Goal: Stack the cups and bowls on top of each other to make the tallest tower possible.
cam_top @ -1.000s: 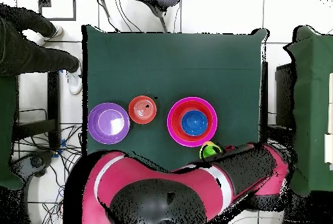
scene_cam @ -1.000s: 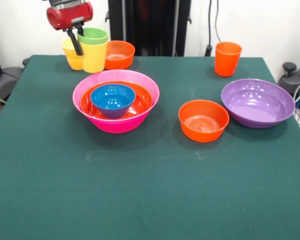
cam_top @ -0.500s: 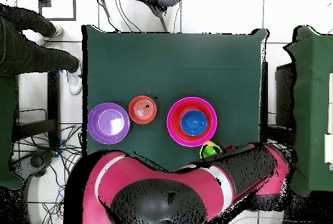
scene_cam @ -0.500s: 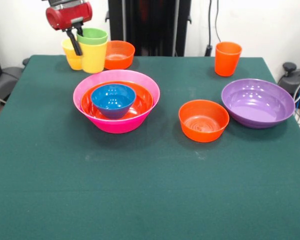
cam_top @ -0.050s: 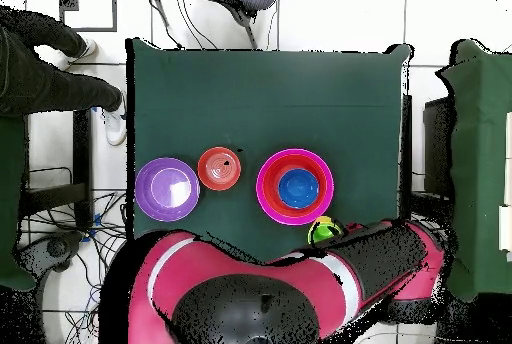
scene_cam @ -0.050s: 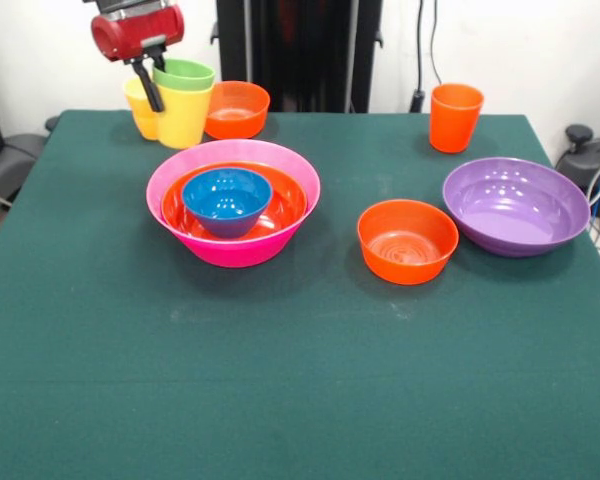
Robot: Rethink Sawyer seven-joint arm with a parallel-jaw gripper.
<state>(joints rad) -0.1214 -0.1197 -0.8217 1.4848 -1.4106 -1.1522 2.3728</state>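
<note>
The red and black arm [cam_top @ -0.050s: 300,285] sweeps across the overhead view's lower half, from about seven o'clock toward four. In the front view its red wrist [scene_cam @ -0.050s: 138,30] sits at eleven o'clock, with the gripper [scene_cam @ -0.050s: 154,82] hanging below; one dark finger [scene_cam @ -0.050s: 150,85] slants down toward five o'clock. The finger gap is unclear.

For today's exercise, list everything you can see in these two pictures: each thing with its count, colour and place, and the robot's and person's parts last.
Table: one, dark green, fills the front view.
Pink bowl: one, left of centre, holds the wide orange bowl and blue bowl.
Small orange bowls: two, one centre-right, one at the back.
Purple bowl: one, right.
Orange cup: one, back right.
Yellow cups: two, back left; green cup sits in one.
Gripper: red, at the cups.
Person's legs: dark, overhead edge.
</note>
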